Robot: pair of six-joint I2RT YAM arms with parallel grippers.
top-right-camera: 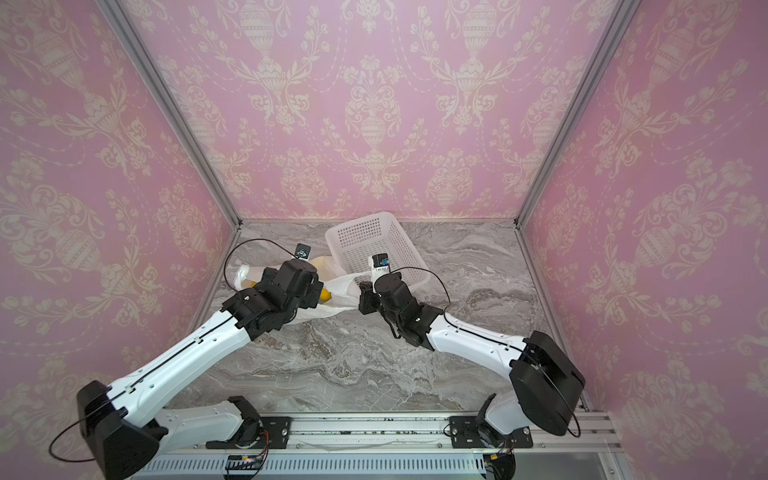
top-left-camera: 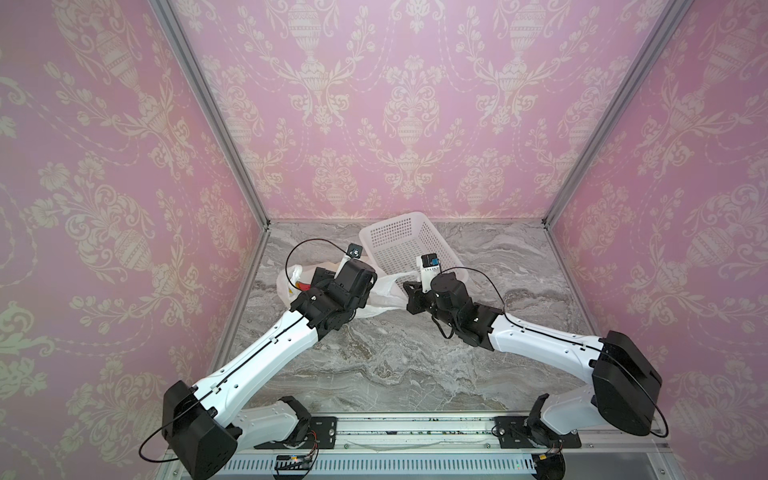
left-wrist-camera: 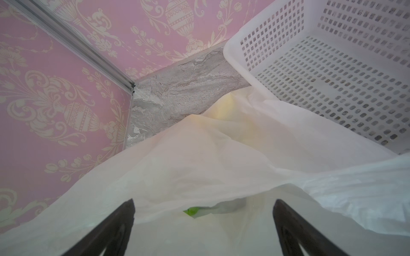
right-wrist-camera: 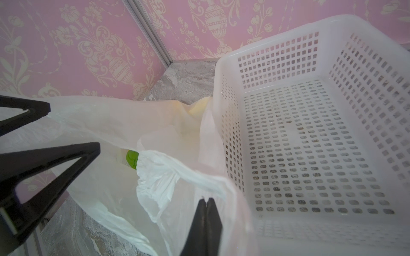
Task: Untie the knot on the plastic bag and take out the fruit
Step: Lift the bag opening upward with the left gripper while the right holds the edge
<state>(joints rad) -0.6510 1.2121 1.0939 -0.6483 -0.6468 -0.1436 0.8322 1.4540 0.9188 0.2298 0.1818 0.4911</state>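
**Bag mouth, both grippers**

Noted left gripper spread wide, gripping nothing, poised at plastic bag mouth; right gripper pinched tight on bag rim; bag on table, against basket; green fruit inside, near left gripper.

White plastic bag, green fruit, white basket, pink damask walls

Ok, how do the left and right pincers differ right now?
The left pincer stands wide open; the right pincer is shut. The left holds nothing, poised at the bag's mouth; the right pinches the bag's edge beside the basket. Both are black and work on the same bag.
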